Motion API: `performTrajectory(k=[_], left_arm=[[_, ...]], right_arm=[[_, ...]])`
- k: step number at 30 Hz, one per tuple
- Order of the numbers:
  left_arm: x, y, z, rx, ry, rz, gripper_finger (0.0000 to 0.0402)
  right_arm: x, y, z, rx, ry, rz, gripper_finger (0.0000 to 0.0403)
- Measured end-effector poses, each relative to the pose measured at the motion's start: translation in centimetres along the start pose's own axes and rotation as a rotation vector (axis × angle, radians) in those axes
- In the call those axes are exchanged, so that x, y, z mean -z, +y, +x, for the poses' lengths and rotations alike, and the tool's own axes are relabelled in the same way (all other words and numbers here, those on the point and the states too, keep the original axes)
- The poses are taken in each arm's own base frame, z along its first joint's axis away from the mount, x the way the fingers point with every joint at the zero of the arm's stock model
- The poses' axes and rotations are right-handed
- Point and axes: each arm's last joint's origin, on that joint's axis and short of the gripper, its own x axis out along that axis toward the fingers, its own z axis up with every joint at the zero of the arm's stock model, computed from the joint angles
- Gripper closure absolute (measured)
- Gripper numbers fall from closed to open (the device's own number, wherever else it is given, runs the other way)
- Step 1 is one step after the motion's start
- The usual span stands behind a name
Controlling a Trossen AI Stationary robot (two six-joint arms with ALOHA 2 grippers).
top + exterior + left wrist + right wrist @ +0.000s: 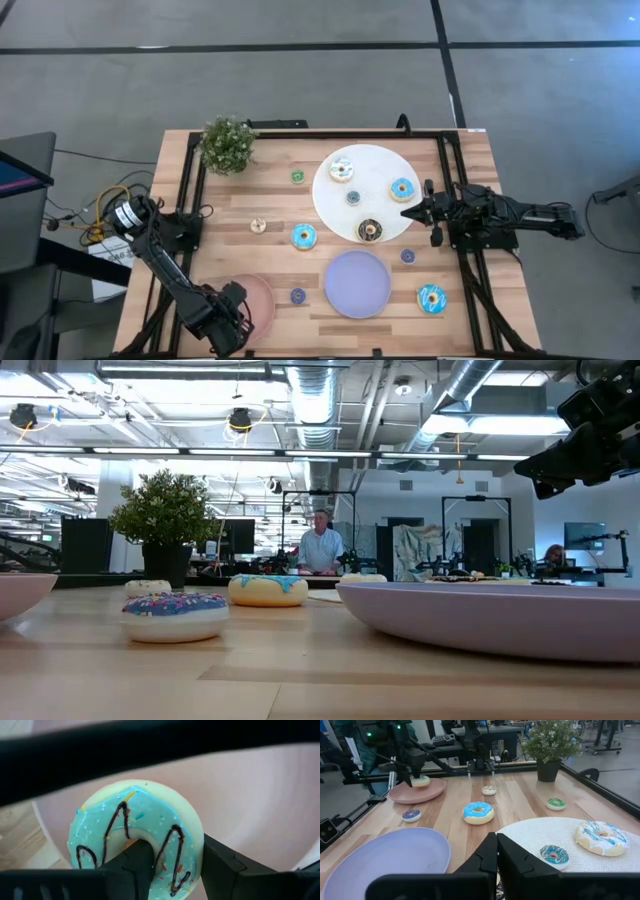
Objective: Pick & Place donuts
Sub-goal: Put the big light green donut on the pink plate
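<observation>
A teal-iced donut (135, 830) with chocolate lines sits in the pink plate (260, 805) at the table's near left. My left gripper (412, 777) stands over it, pointing down and opening on its ring. In the high view the gripper (232, 312) hides this donut. My right gripper (430, 212) waits shut and level by the white plate (385, 165), which bears several donuts. A blue donut (304, 236), a teal one (432, 298) and several tiny ones lie flat on the table. My left gripper has one finger (132, 865) in the donut's hole and the other (222, 865) outside the ring, with the ring's wall (177, 845) between them. The fingers come from above, pointing down. The donut lies flat, icing up, in the pink plate (435, 790).
A purple plate (357, 283) lies at the near middle and a potted plant (227, 143) stands at the far left. Black rails (185, 190) run along the table's sides. Bare wood shows between the plates. A person (322, 545) sits in the room beyond.
</observation>
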Motion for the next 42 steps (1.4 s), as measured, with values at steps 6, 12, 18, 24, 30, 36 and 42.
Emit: performTrajectory(k=[6,12,18,24,30,36,42], left_arm=[[0.03,0.05,0.00,-0.008,0.013,0.003,0.0245],[0.03,0.05,0.00,-0.008,0.014,0.004,0.0220],[0.06,0.05,0.00,-0.011,0.023,0.004,0.0206],[0.12,0.07,0.00,-0.018,0.047,0.021,0.0204],[0.26,0.11,-0.01,-0.030,0.091,0.039,0.0204],[0.20,0.07,-0.05,-0.028,0.100,0.036,0.0204],[0.25,0.09,-0.07,-0.032,0.116,0.036,0.0204]], right_arm=[[0.00,0.00,0.00,0.000,0.000,0.000,0.0403],[0.00,0.00,0.00,0.000,0.000,0.000,0.0403],[0.00,0.00,0.00,0.000,0.000,0.000,0.0403],[0.00,0.00,0.00,0.000,0.000,0.000,0.0403],[0.00,0.00,0.00,0.000,0.000,0.000,0.0403],[0.00,0.00,0.00,0.000,0.000,0.000,0.0403],[0.00,0.00,0.00,0.000,0.000,0.000,0.0403]])
